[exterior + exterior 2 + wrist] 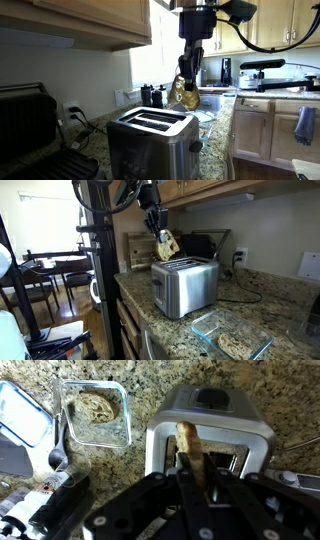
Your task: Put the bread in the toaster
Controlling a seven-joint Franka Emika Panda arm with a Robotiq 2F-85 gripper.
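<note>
Starting at the left edge in an exterior view, you see the black grill press (25, 120) on the tabletop (216, 128), well to the left of the toaster (152, 145). The toaster stands upright near the middle, its silver top and two long slots facing up. Just above the toaster's far right corner your gripper (186, 86) hangs fingers-down, clenched on the bread (183, 95). This small golden-tan piece dangles below the fingertips, close over the toaster's top; you cannot tell here whether it touches. Farther right of the toaster, a blue towel (304, 122) hangs on a cabinet front.

In an exterior view, the gripper (160, 240) sits above the left end of the toaster (185, 285). The bread (167, 248) is tilted in its grasp, with its lower edge just over the silver top. To the right of the toaster, a wall outlet (240, 255) shows behind it. A glass container (232, 338) lies on the tabletop (275, 295) nearer the camera.

In the wrist view, the glass container (95, 410), with brownish food in it, lies to the left of the toaster (210, 430). Its clear lid (22, 420) and a spoon (55, 455) lie farther left. The bread (187, 442) stands on edge, pinched in the gripper (190, 468), over the toaster's slotted top. You cannot tell which slot it lines up with.
</note>
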